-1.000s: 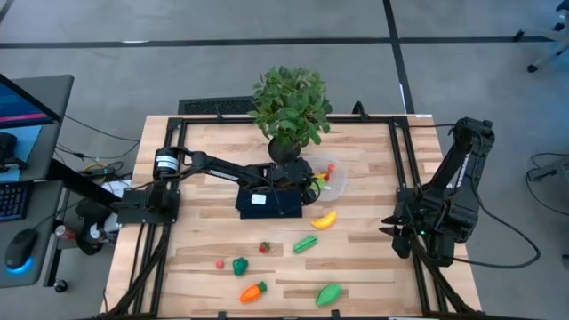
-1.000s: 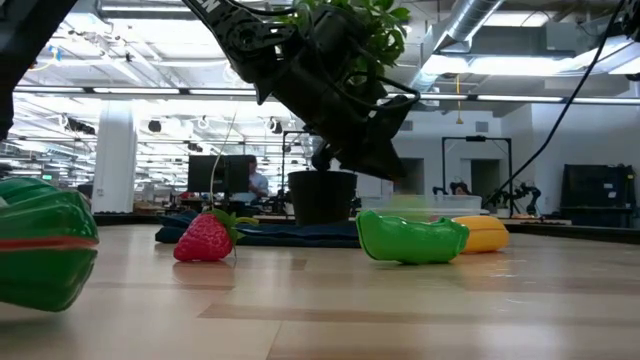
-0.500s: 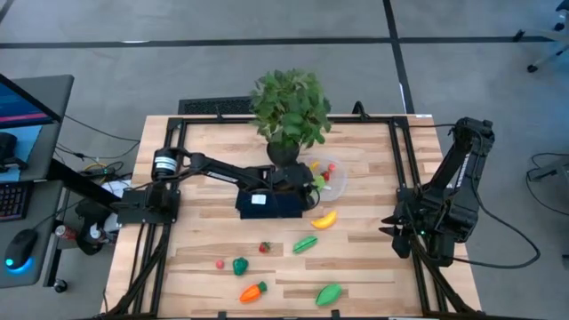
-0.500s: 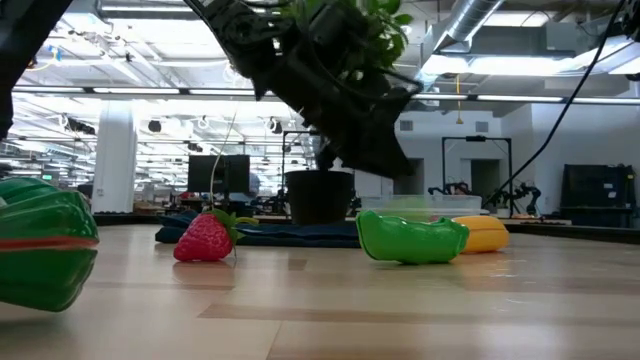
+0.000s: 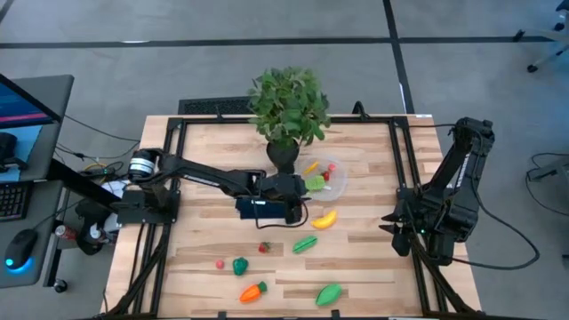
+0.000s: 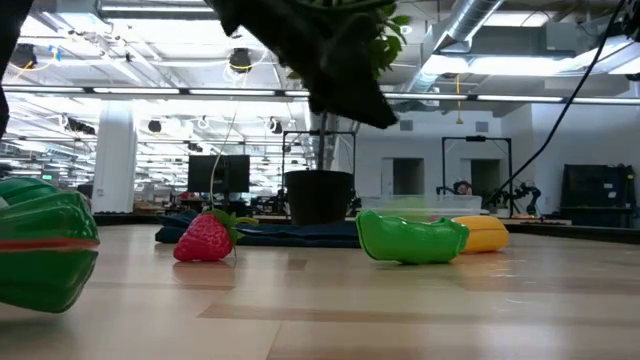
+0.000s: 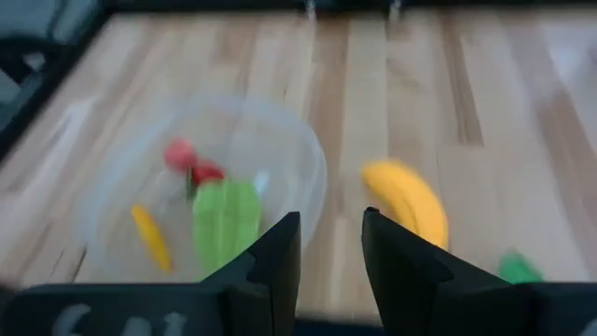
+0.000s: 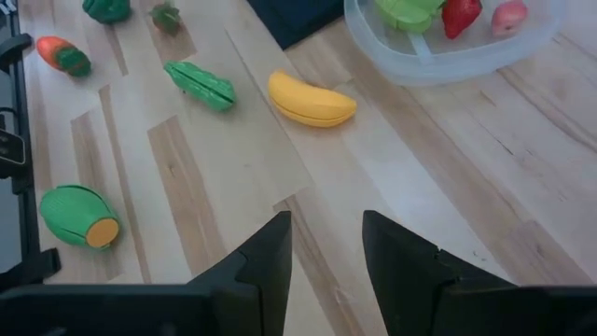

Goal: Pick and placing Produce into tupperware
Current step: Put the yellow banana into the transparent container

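From above, the left gripper (image 5: pixel 296 203) sits over the dark blue rectangle (image 5: pixel 263 207) just beside the tupperware (image 5: pixel 322 174), which stands near the pot of the potted plant (image 5: pixel 287 107) and holds a green piece (image 5: pixel 316 183), a yellow bit and red berries. On the wooden table (image 5: pixel 222 142) the banana (image 5: pixel 324 219) lies near the bowl, with a green pod (image 5: pixel 305 244), a strawberry (image 5: pixel 264 248), a small red berry (image 5: pixel 220 263), a green pepper (image 5: pixel 240 265), the carrot (image 5: pixel 252 292) and a green half (image 5: pixel 329 294) spread toward the near edge. The right gripper (image 5: pixel 395 226) waits at the table's right side, well apart from all of them. At table height, the left arm is a dark mass at the top, above the strawberry (image 6: pixel 205 238), the pod (image 6: pixel 410 238) and the banana (image 6: pixel 480 233) (a big green piece (image 6: pixel 45 245) fills the left edge). The left wrist camera shows the left gripper (image 7: pixel 330 247) with its fingers (image 7: pixel 276 252) a little apart and nothing between them, the tupperware (image 7: pixel 308 173) and banana (image 7: pixel 406 201) lying beyond. The right wrist camera shows the right gripper (image 8: pixel 326 245) with nothing held and its fingers (image 8: pixel 266 252) drawn in close, looking over the banana (image 8: pixel 312 100), the pod (image 8: pixel 200 84), the green half (image 8: pixel 79 217), the carrot (image 8: pixel 62 54) and the tupperware (image 8: pixel 448 61).
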Tool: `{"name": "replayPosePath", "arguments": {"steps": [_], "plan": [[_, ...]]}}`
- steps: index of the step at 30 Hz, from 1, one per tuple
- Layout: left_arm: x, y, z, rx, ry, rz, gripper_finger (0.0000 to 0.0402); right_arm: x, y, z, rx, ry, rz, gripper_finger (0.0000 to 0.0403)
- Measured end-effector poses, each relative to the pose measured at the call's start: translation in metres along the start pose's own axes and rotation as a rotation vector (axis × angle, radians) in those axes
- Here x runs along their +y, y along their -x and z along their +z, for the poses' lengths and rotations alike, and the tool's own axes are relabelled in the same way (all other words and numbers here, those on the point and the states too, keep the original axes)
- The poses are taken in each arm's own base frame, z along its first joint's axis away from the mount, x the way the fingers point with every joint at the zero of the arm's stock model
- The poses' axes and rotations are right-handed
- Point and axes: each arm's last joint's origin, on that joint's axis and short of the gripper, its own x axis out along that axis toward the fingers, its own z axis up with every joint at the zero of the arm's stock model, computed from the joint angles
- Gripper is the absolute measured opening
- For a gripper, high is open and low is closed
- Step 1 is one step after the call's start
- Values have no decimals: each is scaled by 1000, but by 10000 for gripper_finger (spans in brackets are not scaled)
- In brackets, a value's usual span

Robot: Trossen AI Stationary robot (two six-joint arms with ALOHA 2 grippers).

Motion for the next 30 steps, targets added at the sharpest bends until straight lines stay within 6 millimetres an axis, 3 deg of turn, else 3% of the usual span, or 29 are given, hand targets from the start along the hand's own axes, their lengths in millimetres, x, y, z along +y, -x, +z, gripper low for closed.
{"name": "replayPosePath", "arguments": {"steps": [13,23,30], "plan": [[-23,61,-26,412,-160,-89,107,-4,0,0,-6,29,-32,124],[-66,82,-49,529,-134,-160,107,-5,0,2,-57,43,-40,124],[-95,100,-73,542,3,-66,107,-4,0,3,-93,141,-30,124]]}}
